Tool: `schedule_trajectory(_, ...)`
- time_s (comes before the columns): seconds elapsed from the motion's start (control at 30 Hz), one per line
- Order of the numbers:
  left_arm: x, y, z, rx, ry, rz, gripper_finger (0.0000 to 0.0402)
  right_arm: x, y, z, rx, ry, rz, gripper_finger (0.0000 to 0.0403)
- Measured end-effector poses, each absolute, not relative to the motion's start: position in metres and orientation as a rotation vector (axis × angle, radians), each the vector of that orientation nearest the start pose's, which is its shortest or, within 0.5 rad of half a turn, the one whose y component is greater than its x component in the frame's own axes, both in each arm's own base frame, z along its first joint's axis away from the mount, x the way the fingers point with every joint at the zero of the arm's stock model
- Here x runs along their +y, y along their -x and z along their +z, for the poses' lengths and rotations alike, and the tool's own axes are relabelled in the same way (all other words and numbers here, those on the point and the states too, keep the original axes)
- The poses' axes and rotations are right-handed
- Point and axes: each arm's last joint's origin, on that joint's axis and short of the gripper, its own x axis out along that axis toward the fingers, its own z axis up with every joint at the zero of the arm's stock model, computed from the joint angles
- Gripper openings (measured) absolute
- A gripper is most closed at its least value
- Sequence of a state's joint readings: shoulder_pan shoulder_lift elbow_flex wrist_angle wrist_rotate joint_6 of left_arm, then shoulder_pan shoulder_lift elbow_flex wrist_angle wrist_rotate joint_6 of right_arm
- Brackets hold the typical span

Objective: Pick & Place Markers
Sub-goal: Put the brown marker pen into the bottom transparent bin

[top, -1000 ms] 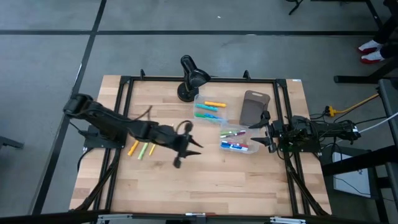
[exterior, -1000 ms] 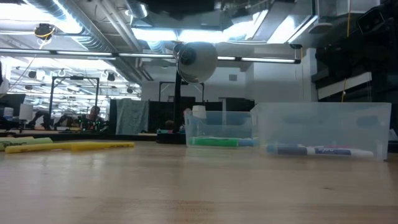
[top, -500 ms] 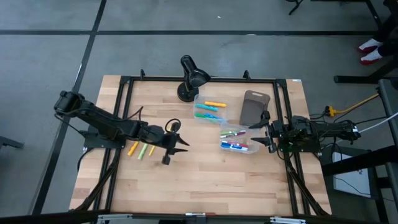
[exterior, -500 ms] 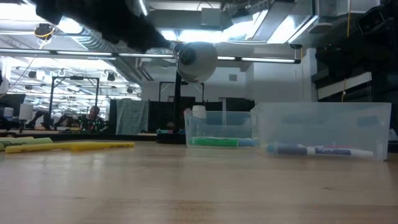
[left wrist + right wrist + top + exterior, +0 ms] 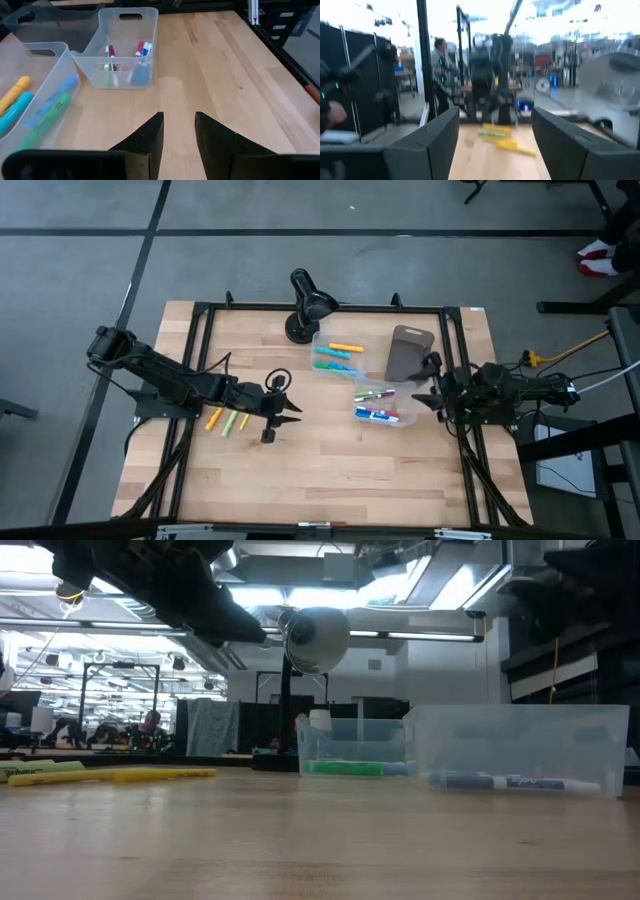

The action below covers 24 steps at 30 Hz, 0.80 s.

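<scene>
The left gripper (image 5: 281, 418) hangs above bare wood near the middle of the table (image 5: 330, 470), at about 9 o'clock from the table's centre, its arm reaching in from the left edge. Its 2 fingers (image 5: 150, 137) are parted with a narrow gap and grasp nothing; the left wrist view shows only wood between them.

3 loose markers (image 5: 228, 420) lie just at 9 o'clock of that gripper, side by side: 1 orange, 1 green, 1 yellow. In the low view they show as a yellow-green stick and a yellow stick (image 5: 165, 774) flat on the wood.

At 1 and 3 o'clock of the left gripper sit 2 clear plastic bins. The far bin (image 5: 322, 340) holds orange, blue and green markers (image 5: 338, 356). The near bin (image 5: 405, 420), touching it at its 4 o'clock corner, holds pink, green, red and blue markers (image 5: 377, 406). A grey-brown tray (image 5: 408, 352) lies at 3 o'clock of the far bin.

The right gripper (image 5: 431, 390) rises at the table's right side, just at 3 o'clock of the near bin, fingers (image 5: 430, 137) spread wide and empty. A black desk lamp (image 5: 305, 305) stands at the table's 12 o'clock edge. People show blurred in the room beyond.
</scene>
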State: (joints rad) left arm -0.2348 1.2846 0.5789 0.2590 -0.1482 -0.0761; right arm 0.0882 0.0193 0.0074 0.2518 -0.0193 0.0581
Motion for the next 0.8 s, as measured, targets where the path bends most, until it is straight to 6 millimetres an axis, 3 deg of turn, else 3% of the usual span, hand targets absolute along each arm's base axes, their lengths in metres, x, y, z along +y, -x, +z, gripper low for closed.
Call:
schedule_trajectory(0.27, -0.054, -0.252, 0.202, 0.437, -0.071, -0.032, 0.0103, 0.010, -0.089, 0.213, -0.380, -0.048, 0.186, 0.0244)
schedule_trajectory(0.43, -0.053, -0.252, 0.202, 0.434, -0.132, 0.013, 0.0104, 0.011, -0.092, 0.234, -0.270, -0.049, 0.185, 0.0244)
schedule_trajectory(0.6, -0.051, -0.252, 0.202, 0.432, -0.140, 0.053, 0.0100, 0.014, -0.115, 0.252, -0.131, -0.068, 0.224, 0.0244)
schedule_trajectory(0.8, -0.051, -0.252, 0.202, 0.433, -0.139, 0.056, 0.0102, 0.029, -0.162, 0.269, -0.008, -0.064, 0.475, 0.0244)
